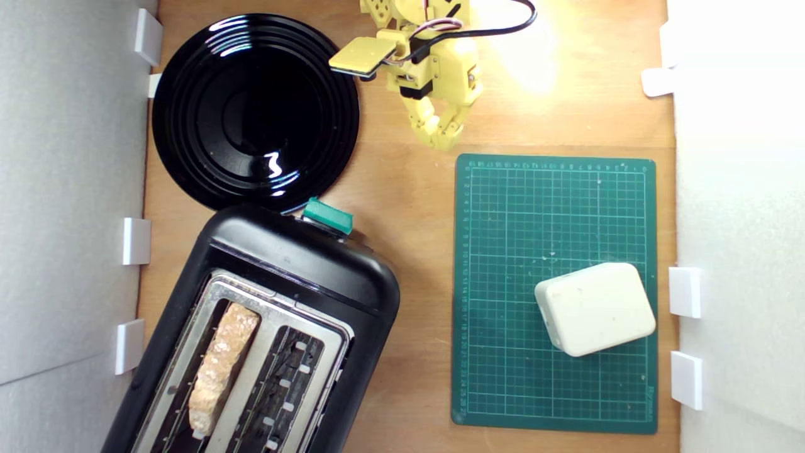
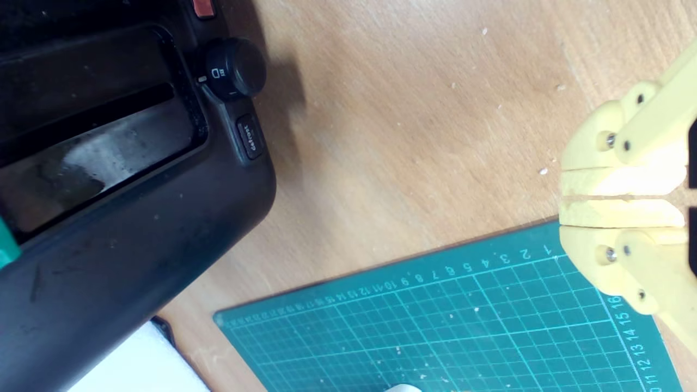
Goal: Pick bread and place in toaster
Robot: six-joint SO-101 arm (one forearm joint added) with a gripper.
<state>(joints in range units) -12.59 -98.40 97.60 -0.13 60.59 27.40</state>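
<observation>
Your hand [image 1: 445, 139] sits at the top centre of the exterior view, yellow, tips pointing down the frame toward the green mat. Its two fingers are pressed together with nothing between them; in the wrist view the hand [image 2: 563, 197] shows at the right edge with only a thin seam between the fingertips. It is above bare worktop [image 1: 409, 176], just off the mat's upper left corner, and apart from everything else.

The green cutting mat [image 1: 503, 283] fills the right half of the exterior view, lying flat. A cream-white plastic box [image 1: 594, 308] rests on its lower right part, turned slightly askew. In the wrist view the cutting mat [image 2: 463, 326] runs along the bottom, its numbered edge facing the worktop [image 2: 408, 136].

A round glossy black plate [image 1: 255, 110] sits at the upper left of the exterior view, just beside the hand's arm. Its lower rim is hidden behind the toaster.

The toaster [image 1: 302, 264] takes the lower left of the exterior view, set at a slant, green lever [image 1: 327, 216] at its upper end nearest the plate. The bread [image 1: 223, 365] stands on edge in the slot toward the exterior view's left, crust up, well apart from your hand. The other slot shows only its wire guides. In the wrist view the toaster [image 2: 136, 228] fills the left side, with a black knob [image 2: 237, 68] and a button marked "defrost" [image 2: 249, 137].
</observation>
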